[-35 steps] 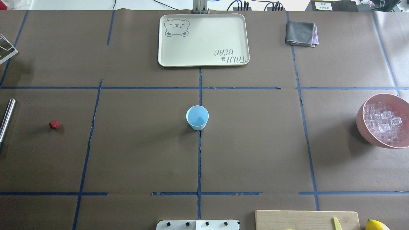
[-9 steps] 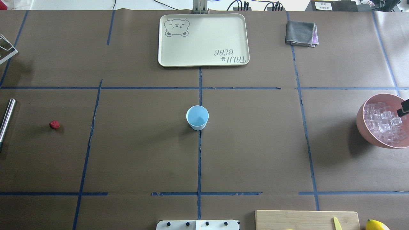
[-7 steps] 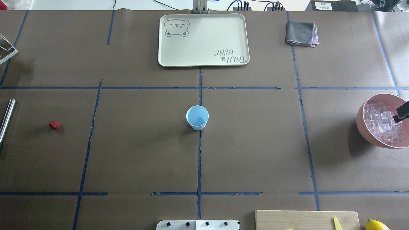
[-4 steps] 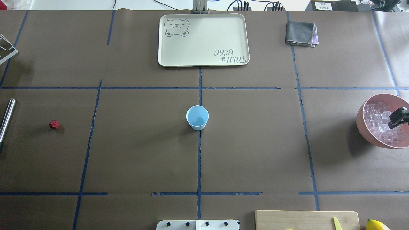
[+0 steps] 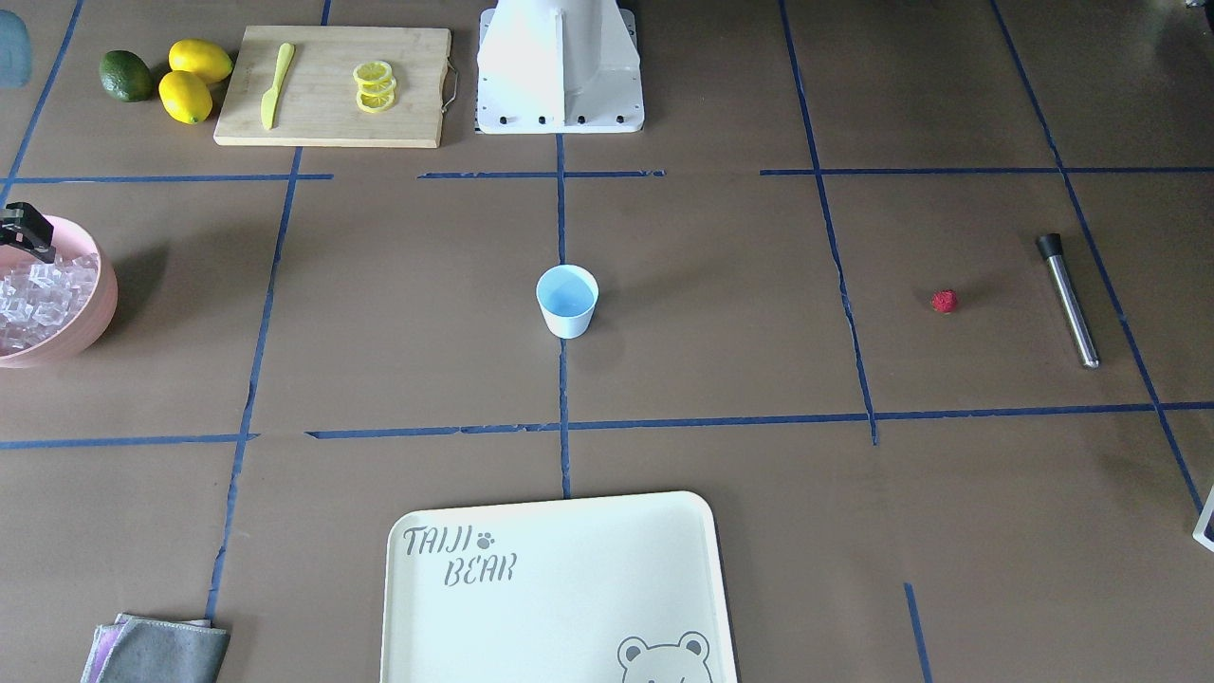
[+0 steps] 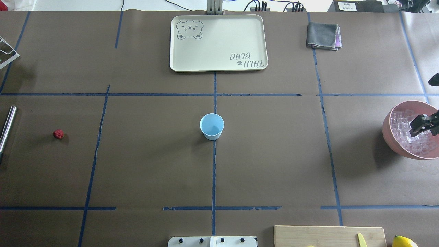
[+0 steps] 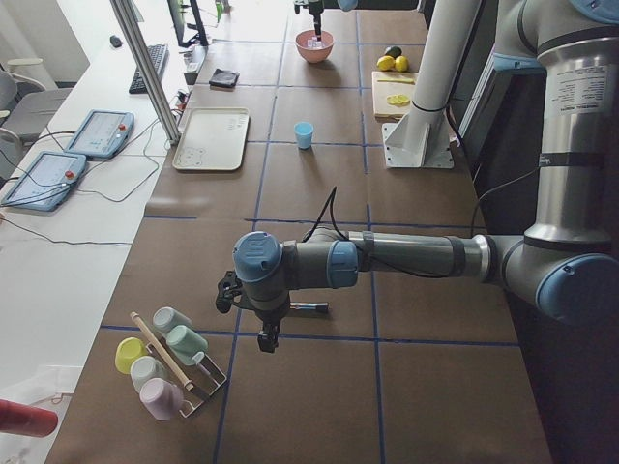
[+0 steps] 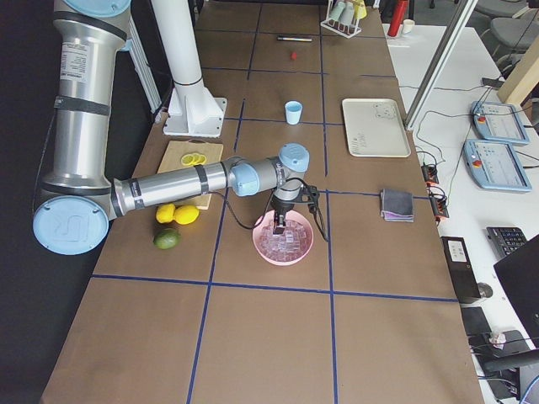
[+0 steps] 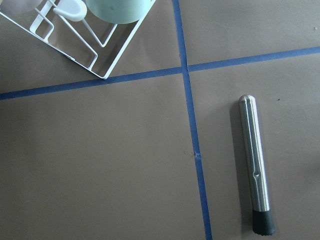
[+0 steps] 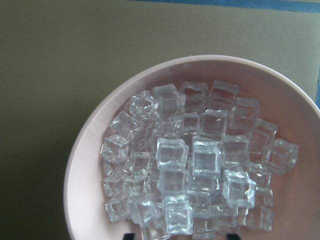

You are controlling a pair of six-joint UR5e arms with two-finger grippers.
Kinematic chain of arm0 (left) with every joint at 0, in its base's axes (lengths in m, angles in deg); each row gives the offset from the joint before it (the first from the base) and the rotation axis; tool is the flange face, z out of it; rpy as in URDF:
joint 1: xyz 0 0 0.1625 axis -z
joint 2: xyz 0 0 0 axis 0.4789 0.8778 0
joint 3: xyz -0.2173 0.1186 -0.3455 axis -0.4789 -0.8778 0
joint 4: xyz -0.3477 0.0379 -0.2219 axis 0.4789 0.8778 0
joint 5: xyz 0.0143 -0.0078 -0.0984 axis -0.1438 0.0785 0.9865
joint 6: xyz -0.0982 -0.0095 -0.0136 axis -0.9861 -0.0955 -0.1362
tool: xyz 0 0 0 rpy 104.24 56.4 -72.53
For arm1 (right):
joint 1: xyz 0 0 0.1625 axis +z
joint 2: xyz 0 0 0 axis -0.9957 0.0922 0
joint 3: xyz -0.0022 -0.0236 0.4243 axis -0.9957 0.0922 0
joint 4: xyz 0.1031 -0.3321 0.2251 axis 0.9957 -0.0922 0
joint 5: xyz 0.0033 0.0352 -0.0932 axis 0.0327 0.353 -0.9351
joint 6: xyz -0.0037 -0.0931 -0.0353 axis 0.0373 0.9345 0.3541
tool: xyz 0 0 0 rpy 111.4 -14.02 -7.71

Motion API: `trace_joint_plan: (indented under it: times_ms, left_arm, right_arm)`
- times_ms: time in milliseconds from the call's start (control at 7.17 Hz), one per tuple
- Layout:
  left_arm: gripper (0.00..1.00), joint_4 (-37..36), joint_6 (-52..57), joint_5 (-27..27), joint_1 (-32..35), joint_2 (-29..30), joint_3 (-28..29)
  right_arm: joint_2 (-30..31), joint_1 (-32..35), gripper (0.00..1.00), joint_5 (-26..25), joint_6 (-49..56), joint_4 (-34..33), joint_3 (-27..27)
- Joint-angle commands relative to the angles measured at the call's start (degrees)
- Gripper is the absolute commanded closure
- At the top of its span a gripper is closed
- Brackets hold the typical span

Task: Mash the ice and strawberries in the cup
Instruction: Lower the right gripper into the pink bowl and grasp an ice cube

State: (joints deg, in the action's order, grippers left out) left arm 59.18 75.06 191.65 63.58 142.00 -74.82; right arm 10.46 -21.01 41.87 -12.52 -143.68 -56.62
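Observation:
The cup (image 6: 212, 126), light blue outside and inside, stands upright at the table's centre with nothing showing inside it. A small red strawberry (image 6: 58, 133) lies far to the left on the brown paper. Clear ice cubes (image 10: 190, 160) fill the pink bowl (image 6: 387, 132) at the right edge. My right gripper (image 6: 422, 125) hangs open just above the ice, and its two dark fingertips (image 10: 129, 236) show wide apart in the right wrist view. My left gripper (image 7: 266, 333) hovers over the table's left end; I cannot tell whether it is open or shut.
A steel muddler (image 9: 255, 170) lies under the left wrist, next to a white rack of cups (image 7: 169, 362). A cream tray (image 6: 218, 43) and a grey cloth (image 6: 322, 35) lie at the far side. A cutting board (image 5: 332, 85) with knife and lemon slices, plus lemons (image 5: 190, 81), lies near the robot's base.
My right gripper has come in from the right edge and moved further left over the ice bowl. The cup and strawberry have not moved.

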Motion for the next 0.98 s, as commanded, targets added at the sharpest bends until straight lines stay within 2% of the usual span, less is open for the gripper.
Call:
trace_joint_plan:
  times_ms: [0,836]
  left_arm:
    - [0.0,0.0,0.0,0.0,0.0,0.0,0.0]
    - [0.0,0.0,0.09,0.0,0.0,0.0,-0.27]
  right_arm:
    - [-0.41,-1.28,0.34,-0.04,0.01,0.0,0.73]
    - [-0.5,-2.35,0.35,-1.27,0.27,0.0,2.14]
